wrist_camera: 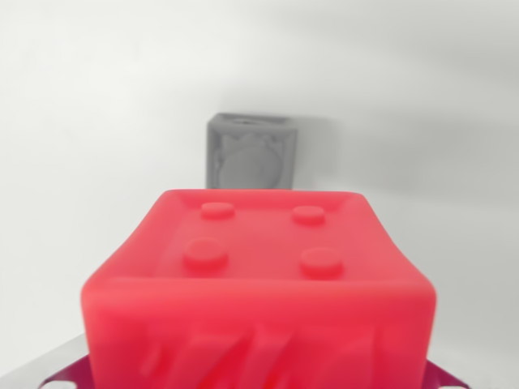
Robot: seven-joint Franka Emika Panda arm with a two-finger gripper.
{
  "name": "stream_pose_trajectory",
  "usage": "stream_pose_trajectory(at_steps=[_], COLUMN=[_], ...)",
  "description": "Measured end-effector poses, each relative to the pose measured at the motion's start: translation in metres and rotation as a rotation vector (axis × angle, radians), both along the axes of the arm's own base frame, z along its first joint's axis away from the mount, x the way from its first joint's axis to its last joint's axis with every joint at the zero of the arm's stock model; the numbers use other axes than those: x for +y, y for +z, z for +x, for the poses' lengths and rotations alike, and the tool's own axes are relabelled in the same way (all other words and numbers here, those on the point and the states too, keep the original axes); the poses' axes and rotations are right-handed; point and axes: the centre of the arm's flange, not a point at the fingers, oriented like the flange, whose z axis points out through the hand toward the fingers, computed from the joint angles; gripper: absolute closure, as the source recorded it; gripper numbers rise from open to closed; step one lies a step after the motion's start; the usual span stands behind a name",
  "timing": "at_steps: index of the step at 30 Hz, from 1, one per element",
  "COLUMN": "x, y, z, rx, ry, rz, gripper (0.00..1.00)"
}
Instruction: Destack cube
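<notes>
Wrist view: I see the red cube (258,284) filling the lower frame, close under the camera, studs up, and the grey cube (250,151) beyond it on the white counter (89,121), apart; fingers visible at the bottom corners, holding the red cube.

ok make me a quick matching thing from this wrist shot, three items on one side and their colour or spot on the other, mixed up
Things:
1. cube
2. block
3. studs

Descriptions:
A. four raised round bumps on the top face
B. red, large, nearest the camera
C. grey, farther back, on the white counter

Pairs: 1-B, 2-C, 3-A
</notes>
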Motion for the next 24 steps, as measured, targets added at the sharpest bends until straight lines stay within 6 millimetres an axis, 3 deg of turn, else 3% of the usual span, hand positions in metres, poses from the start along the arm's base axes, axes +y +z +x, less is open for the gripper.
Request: stream_pose_trajectory(at_steps=[24], x=[-0.036], y=[-0.019], z=[-0.02], rx=[0.0], ry=[0.1], rz=[0.0], gripper=[1.0])
